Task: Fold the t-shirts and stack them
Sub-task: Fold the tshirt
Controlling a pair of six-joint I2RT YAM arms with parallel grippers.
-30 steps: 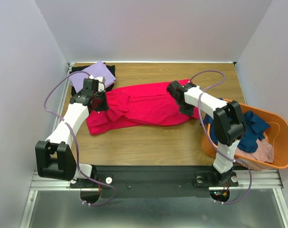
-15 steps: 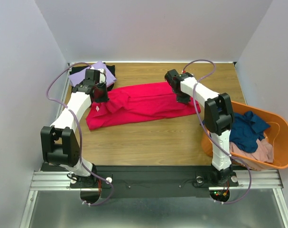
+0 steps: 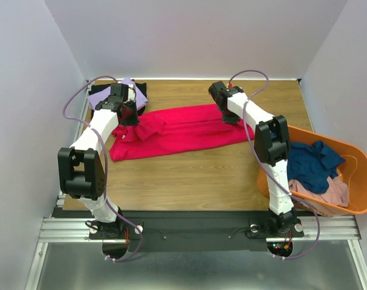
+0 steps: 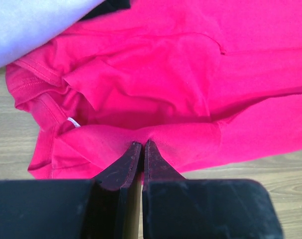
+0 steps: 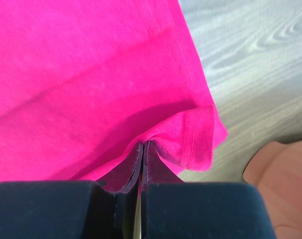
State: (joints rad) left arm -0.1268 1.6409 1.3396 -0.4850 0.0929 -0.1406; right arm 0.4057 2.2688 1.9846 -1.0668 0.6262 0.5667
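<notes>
A crimson-pink t-shirt lies spread across the far half of the table, folded lengthwise. My left gripper is shut on a fold of it near its left end, by the collar. My right gripper is shut on its hem corner at the right end. A folded lavender t-shirt lies on a black one at the far left corner; the lavender also shows in the left wrist view. Navy and dusty pink shirts lie in the tub.
An orange plastic tub stands at the right edge of the table, close to my right arm's base. White walls close in the left, far and right sides. Bare wood lies between the pink shirt and the arm bases.
Both grippers have carried the near edge of the pink shirt away from me, toward the far edge. The shirt is now a narrower strip, folded over itself.
</notes>
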